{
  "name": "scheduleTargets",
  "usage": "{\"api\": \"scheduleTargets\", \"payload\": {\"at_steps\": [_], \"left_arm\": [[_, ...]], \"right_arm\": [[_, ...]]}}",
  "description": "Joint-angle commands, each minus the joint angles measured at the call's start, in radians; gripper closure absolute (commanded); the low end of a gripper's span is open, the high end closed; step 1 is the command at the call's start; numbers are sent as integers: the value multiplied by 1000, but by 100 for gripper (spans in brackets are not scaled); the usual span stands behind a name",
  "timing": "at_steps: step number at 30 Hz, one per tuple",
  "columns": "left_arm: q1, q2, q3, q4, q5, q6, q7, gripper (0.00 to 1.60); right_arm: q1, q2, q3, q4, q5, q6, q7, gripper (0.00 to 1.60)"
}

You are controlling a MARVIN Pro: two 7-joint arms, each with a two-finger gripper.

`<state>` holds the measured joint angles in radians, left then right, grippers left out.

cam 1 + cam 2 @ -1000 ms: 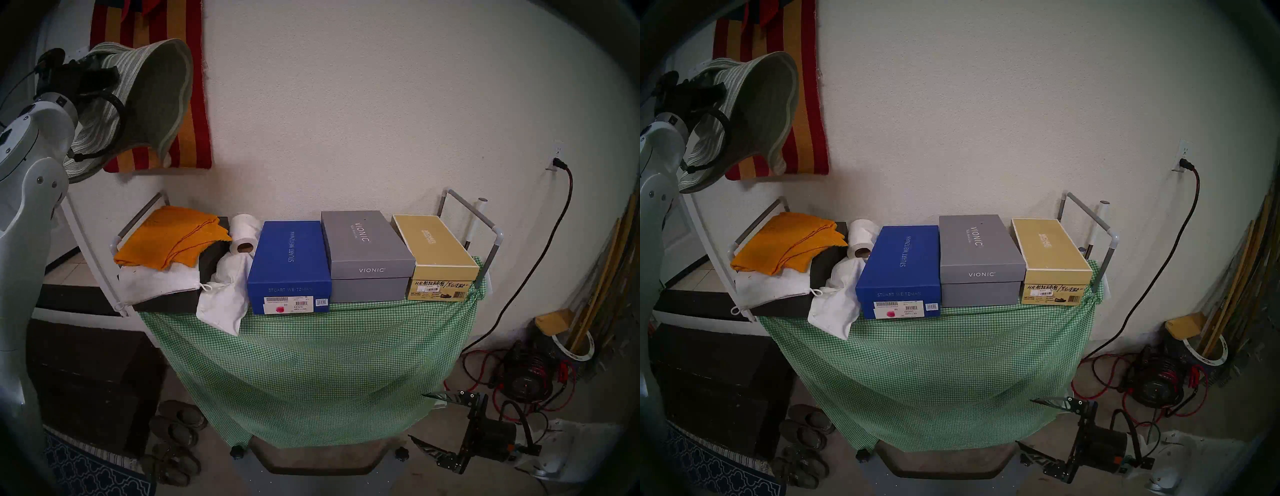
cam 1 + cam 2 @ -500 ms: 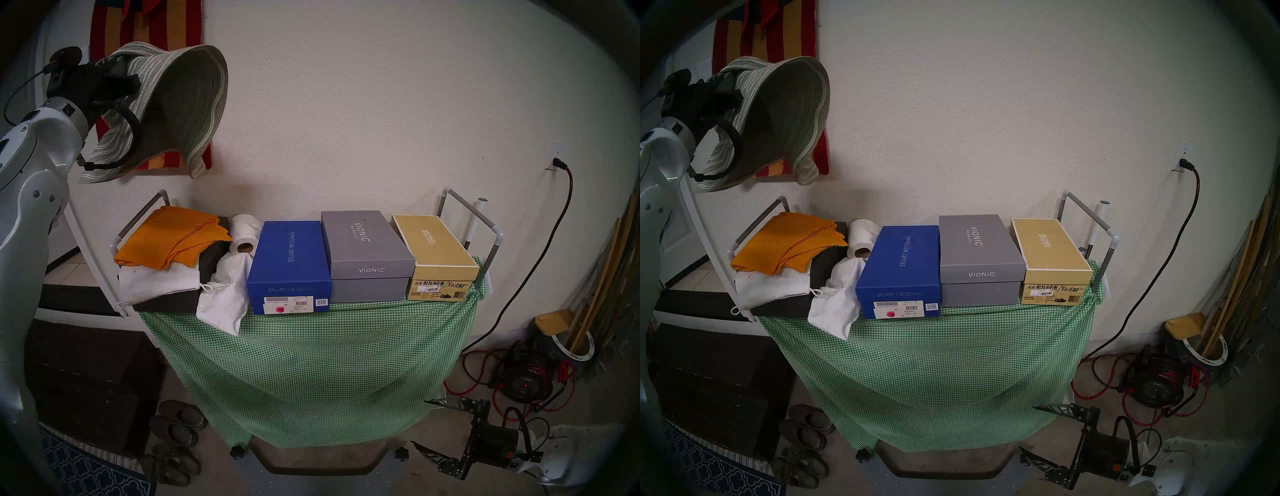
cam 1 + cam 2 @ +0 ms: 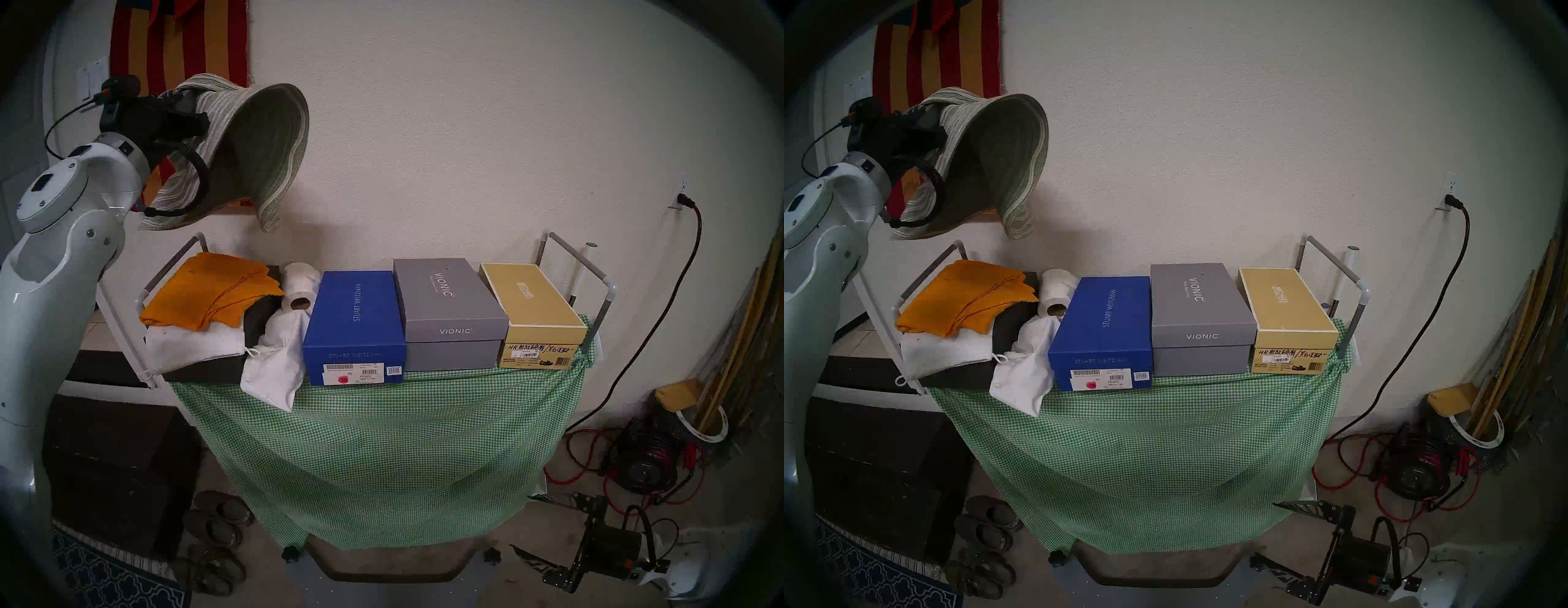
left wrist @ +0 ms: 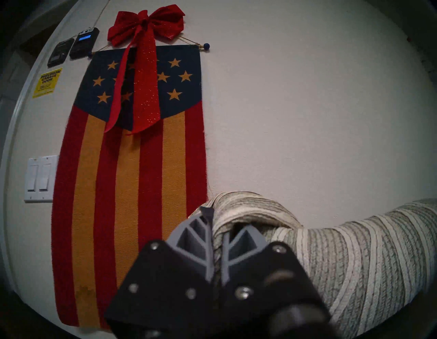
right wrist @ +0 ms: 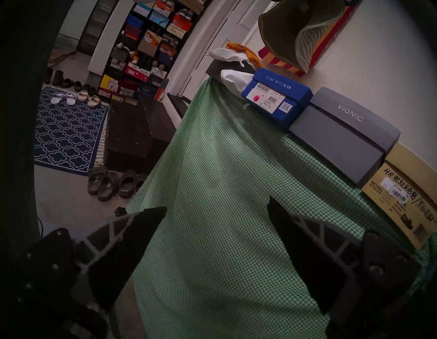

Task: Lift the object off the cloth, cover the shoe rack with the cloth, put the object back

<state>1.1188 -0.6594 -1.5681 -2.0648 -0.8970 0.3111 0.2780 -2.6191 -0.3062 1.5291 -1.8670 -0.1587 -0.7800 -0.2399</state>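
Aloft, left fingers (image 4: pixel 216 239) pinching sun hat (image 3: pixel 259 148) (brim drooping), right fingers (image 5: pixel 212 236) wide, near gingham cloth (image 3: pixel 382 446).

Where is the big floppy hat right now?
The hat is up in the air on the left of the head view, pinched in the left gripper, above the orange cloth.

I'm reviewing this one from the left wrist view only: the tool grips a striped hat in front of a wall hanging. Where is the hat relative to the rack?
Observer: The hat hangs in the air above the left end of the rack, over the orange cloth.
Operator: Is the rack covered?
Observer: The gingham cloth drapes down its front, below the three shoe boxes.
Operator: And the right tool?
Observer: The right tool is open and empty, low, facing the gingham cloth's lower right part.
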Motion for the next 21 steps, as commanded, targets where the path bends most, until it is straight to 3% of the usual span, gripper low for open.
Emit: {"api": "scheduleTargets", "payload": {"at_steps": [1,15,21], "left_arm": [[-86,-37,115,-15,54,-24,2,160],[-157,-106,272,53,142,-29,30,160],[-173,-124,321,76,169,-31,34,160]], "right_arm": [[-82,-3,40,11,-3,-19,-37,0],[-230,-35,181,-3,-43,-58,-84,0],[-261,-59,213,-1,-60,-69,-83,0]]}}
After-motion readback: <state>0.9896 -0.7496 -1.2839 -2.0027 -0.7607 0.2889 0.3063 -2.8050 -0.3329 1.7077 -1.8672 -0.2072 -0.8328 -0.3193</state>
